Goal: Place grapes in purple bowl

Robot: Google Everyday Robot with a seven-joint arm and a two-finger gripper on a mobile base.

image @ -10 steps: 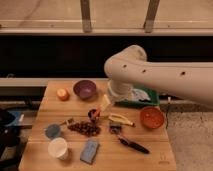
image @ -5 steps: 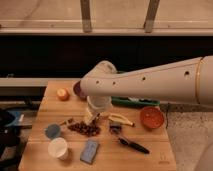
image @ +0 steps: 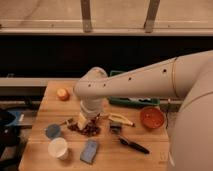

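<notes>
The grapes (image: 84,129), a dark reddish-brown bunch, lie on the wooden table (image: 145,160) left of centre. My gripper (image: 83,120) hangs at the end of the big white arm (image: 150,82), directly above the grapes and still well over their top. The purple bowl is hidden behind the arm's wrist.
An orange-red bowl (image: 151,117) sits at the right and a yellow banana (image: 120,119) lies beside the grapes. An orange fruit (image: 62,94), a white cup (image: 58,148), a blue sponge (image: 90,150), a grey-blue disc (image: 52,131), a black tool (image: 132,145) and a green tray (image: 134,101) are also there.
The arm has swung left and down across the table. It now covers the purple bowl, and the gripper has come down over the grapes.
</notes>
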